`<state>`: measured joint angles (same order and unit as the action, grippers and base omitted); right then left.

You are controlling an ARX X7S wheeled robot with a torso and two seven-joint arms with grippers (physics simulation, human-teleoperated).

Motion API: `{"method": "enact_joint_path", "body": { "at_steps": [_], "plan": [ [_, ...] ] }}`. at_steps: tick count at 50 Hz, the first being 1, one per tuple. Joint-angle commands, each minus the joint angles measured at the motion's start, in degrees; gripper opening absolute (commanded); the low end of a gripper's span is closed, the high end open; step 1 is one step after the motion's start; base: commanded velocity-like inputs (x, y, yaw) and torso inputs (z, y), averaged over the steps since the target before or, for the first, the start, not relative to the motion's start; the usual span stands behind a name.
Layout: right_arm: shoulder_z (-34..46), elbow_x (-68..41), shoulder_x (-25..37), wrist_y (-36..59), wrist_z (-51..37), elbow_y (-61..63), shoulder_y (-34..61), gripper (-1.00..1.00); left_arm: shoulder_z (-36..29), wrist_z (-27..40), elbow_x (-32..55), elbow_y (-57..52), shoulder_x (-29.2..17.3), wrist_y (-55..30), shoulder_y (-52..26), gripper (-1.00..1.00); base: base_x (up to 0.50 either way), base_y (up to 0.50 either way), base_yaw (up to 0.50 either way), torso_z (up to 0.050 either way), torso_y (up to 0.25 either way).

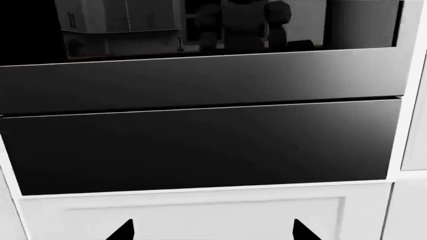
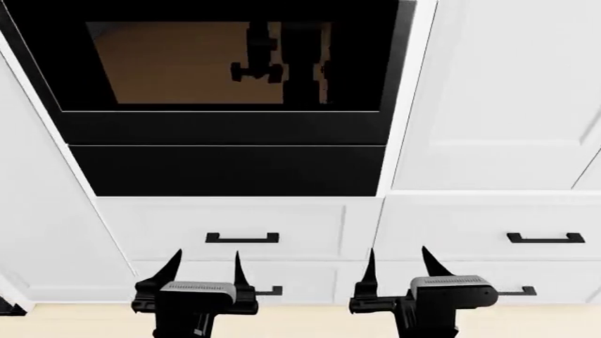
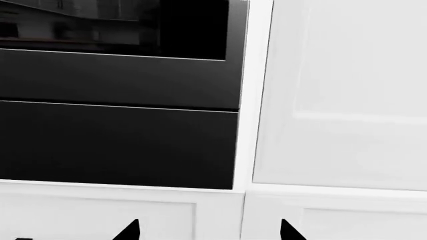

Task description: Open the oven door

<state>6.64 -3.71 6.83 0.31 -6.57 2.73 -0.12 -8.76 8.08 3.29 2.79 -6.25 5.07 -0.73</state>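
The oven door [image 2: 225, 120] is a glossy black panel with a brown-tinted glass window, set into the white cabinetry ahead; its top and its handle lie out of view. The door's lower band also shows in the left wrist view [image 1: 200, 80] and the right wrist view [image 3: 113, 75]. It appears closed, flush with the cabinet front. My left gripper [image 2: 202, 271] hangs open, low in front of the white drawers below the oven. My right gripper [image 2: 401, 267] is open too, beside it. Both are empty and well short of the door.
A narrower plain black panel [image 2: 230, 170] sits right under the oven door. Below it are white drawers with black bar handles [image 2: 242, 238] [image 2: 545, 238]. A tall white cabinet door [image 2: 507, 91] stands to the right. Pale floor [image 2: 75, 320] shows at the bottom.
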Motion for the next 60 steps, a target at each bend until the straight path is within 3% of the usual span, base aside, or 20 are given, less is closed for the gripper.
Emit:
{"method": "enact_joint_path", "body": {
  "at_steps": [1,60],
  "plan": [
    [0.5,-1.8,0.5,0.1,0.2,0.1,0.1,1.0,-0.8,0.6,0.5,0.1,-0.6,0.2,0.0,1.0,0.0,0.5,0.0,0.0,0.0],
    [4.1,-3.0,3.1,-0.6,-1.1,0.4,0.2,1.0,-3.7,3.3,1.8,2.4,-2.5,1.2,-1.1,1.0,0.0,0.5,0.0,0.0,0.0]
  ]
}}
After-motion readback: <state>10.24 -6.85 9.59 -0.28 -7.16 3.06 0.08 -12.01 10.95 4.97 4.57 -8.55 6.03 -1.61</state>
